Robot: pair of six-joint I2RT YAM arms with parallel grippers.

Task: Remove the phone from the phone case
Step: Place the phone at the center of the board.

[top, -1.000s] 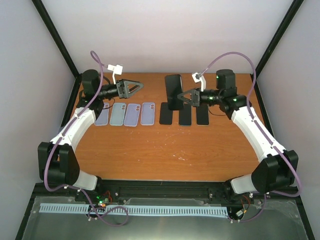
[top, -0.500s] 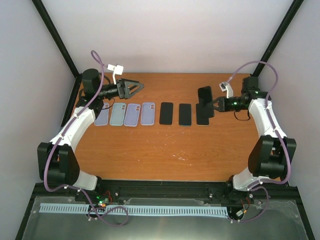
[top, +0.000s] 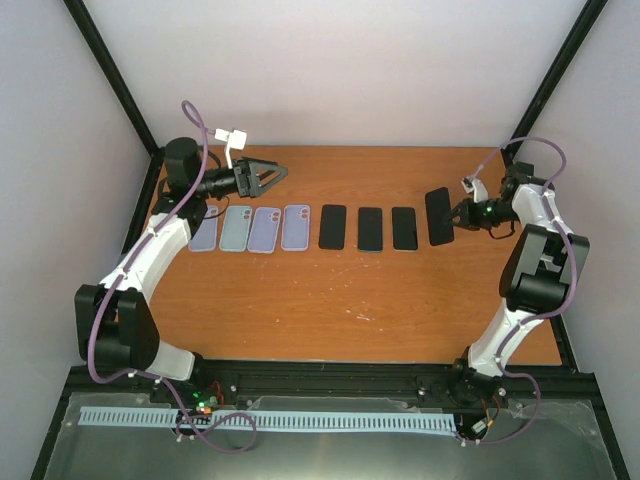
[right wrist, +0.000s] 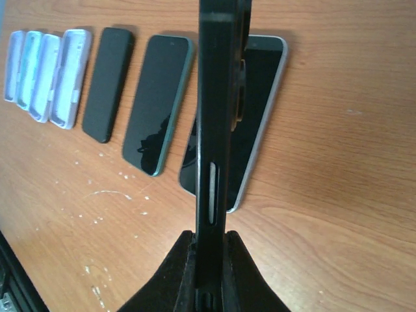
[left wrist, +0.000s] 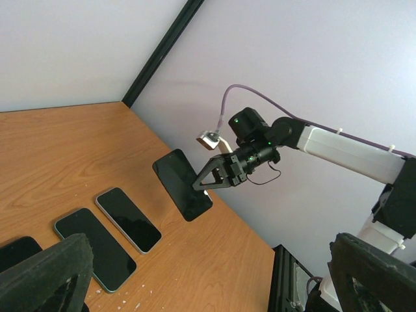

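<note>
My right gripper (top: 456,215) is shut on a black phone (top: 438,215), held above the table's right side, just right of the row. In the right wrist view the phone (right wrist: 218,97) stands edge-on between my fingertips (right wrist: 211,244). A slot in its black side shows silver, as a phone case around it would. The left wrist view shows its glossy dark face (left wrist: 182,185) tilted above the wood. My left gripper (top: 275,173) hangs open and empty over the back left, far from the phone. Its fingers (left wrist: 45,273) fill the bottom corners of that view.
Three dark phones (top: 332,226), (top: 370,228), (top: 404,228) lie in a row mid-table. Left of them lie several pale lilac and blue cases (top: 264,229). The orange table (top: 330,300) ends in black frame posts and white walls.
My right arm has swung right and down with the black phone, from over the middle of the row to beyond its right end. The left arm has not moved.
</note>
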